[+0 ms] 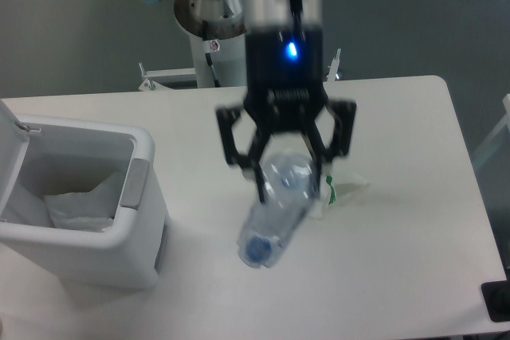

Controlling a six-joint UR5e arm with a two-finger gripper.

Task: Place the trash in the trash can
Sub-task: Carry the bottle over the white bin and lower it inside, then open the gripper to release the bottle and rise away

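Your black two-finger gripper is clamped on the crushed clear plastic bottle with a blue cap, fingers pinching its upper end. The bottle hangs tilted below the gripper, cap end lowest and angled toward the lower left, above the white table. The frame is motion-blurred, but the cap end is well clear of the table. The label colours do not read clearly.

Just right of the fingers, partly behind the bottle, lies the crumpled white plastic wrapper with green marks, flat on the table.

Well to the gripper's left stands the boxy white plastic trash can with rounded corners. Its hinged lid is up at the far left, a grey tab sits on the side facing the gripper, and white liner shows inside. A blue light glows on the gripper body above the fingers.
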